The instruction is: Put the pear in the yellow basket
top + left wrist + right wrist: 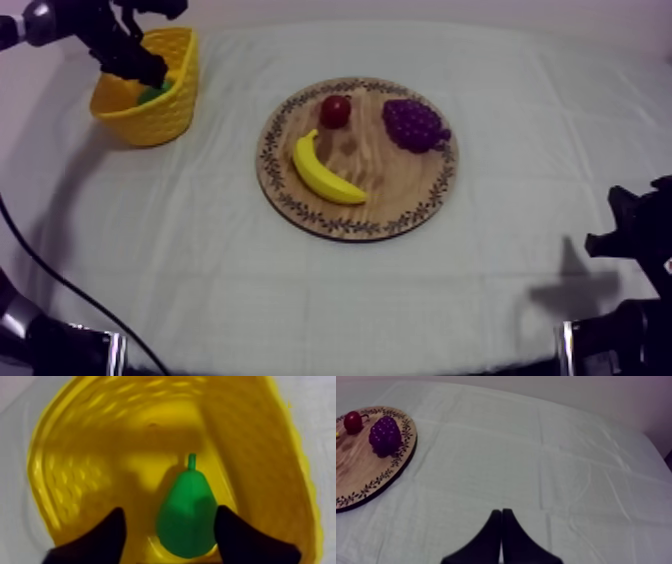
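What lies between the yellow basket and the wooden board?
Nothing but bare grey-white cloth, as the top view shows, between yellow basket and wooden board.

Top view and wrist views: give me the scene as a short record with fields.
target: green toy pear inside the yellow woven basket
left gripper: over the basket, jaws open either side of the pear
right gripper: low over bare grey-white cloth, jaws shut on nothing
remaining: round wooden board with patterned rim holds yellow banana, small red fruit, purple bunch of grapes
status: pear already in basket
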